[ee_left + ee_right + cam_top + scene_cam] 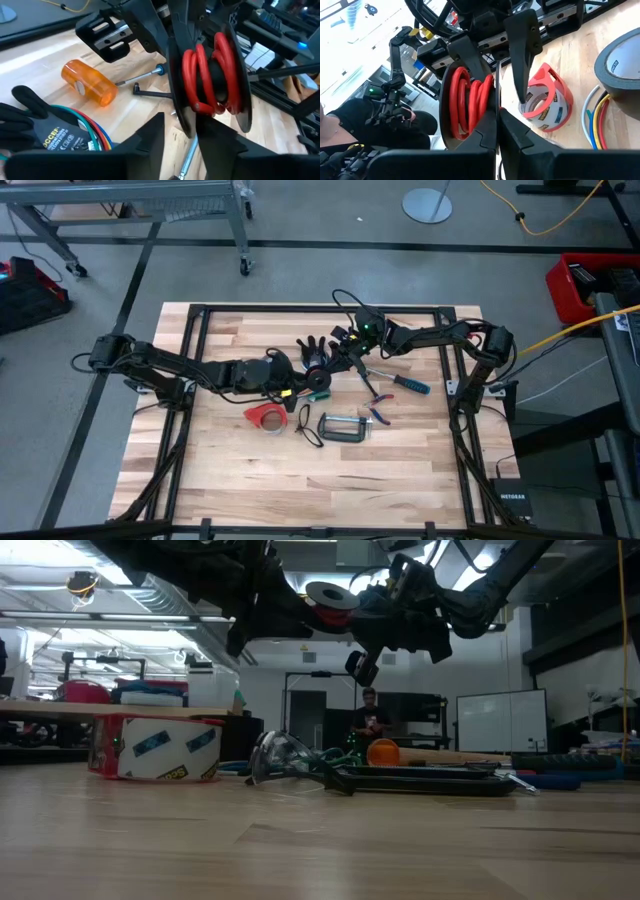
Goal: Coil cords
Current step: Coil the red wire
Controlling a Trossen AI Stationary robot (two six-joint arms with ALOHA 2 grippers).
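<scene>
A black spool [318,360] wound with red cord [207,75] hangs in the air above the table's middle [332,595]. My right gripper [497,112] reaches in from the right and is shut on one of the spool's flanges. My left gripper [181,125] comes from the left and is open. It has one finger outside that flange and one on the cord side. More cords [87,125] in green, red and blue lie on the table beside a black glove [30,120]. My right gripper pinches the rim of one flange [496,97] between its two fingers, the disc edge-on in the gap. The fingers come in about level from the table's right. The spool is lifted clear of the table. My left gripper's fingers [150,145] straddle the flange's lower rim [186,127]; whether they touch it I cannot tell.
On the table below lie a red tape dispenser [265,416], a grey tape roll [620,65], an orange-handled tool [90,82], a blue-handled screwdriver [410,385], pliers [378,412], a C-clamp [343,428] and a pair of clear safety glasses. The nearest part of the table holds nothing.
</scene>
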